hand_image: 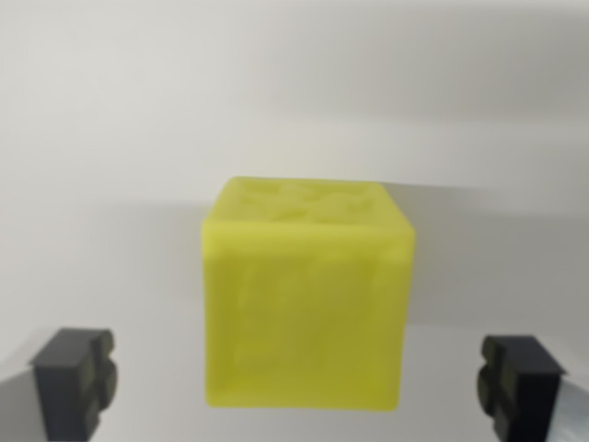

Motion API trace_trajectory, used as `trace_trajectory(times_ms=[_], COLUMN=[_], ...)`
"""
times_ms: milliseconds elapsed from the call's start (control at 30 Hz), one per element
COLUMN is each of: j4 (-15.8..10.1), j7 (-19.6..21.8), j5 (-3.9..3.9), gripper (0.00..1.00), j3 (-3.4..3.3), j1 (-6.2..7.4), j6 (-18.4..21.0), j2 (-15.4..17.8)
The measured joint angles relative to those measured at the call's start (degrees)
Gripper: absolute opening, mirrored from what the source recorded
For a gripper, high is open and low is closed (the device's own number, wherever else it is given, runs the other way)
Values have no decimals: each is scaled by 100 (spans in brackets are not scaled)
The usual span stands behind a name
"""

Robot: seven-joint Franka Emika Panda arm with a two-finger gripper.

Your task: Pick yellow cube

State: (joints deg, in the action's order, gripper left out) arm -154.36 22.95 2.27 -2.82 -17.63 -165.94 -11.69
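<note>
Centred in the wrist view, the yellow cube [308, 299] sat on a pale surface [110, 138]. The gripper [299, 387] was spread wide, one dark finger [74, 379] in each lower corner, neither touching the cube. This looked like the approach; next, advancing and closing.

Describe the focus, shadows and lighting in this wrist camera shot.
Wrist view: soft focus throughout, the yellow cube has fuzzy edges and smeared top texture; the fingertips of the open gripper are blurred too. Lighting is even and diffuse, no glare; a faint grey shadow band lies behind the cube on the white surface.
</note>
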Motion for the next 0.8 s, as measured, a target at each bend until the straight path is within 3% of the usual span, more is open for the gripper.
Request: trace_trajectory(times_ms=[167,333,600,800], j4=[6,48,143,223], j7=[-11,-71,-227,-381], j5=[13,92,293,494], gripper=[100,100,100,100], j3=[2,11,28,49], j1=[-1,7,33,57], j6=[-41,-223,-533,-735], j2=[-47,-274,-683,-965])
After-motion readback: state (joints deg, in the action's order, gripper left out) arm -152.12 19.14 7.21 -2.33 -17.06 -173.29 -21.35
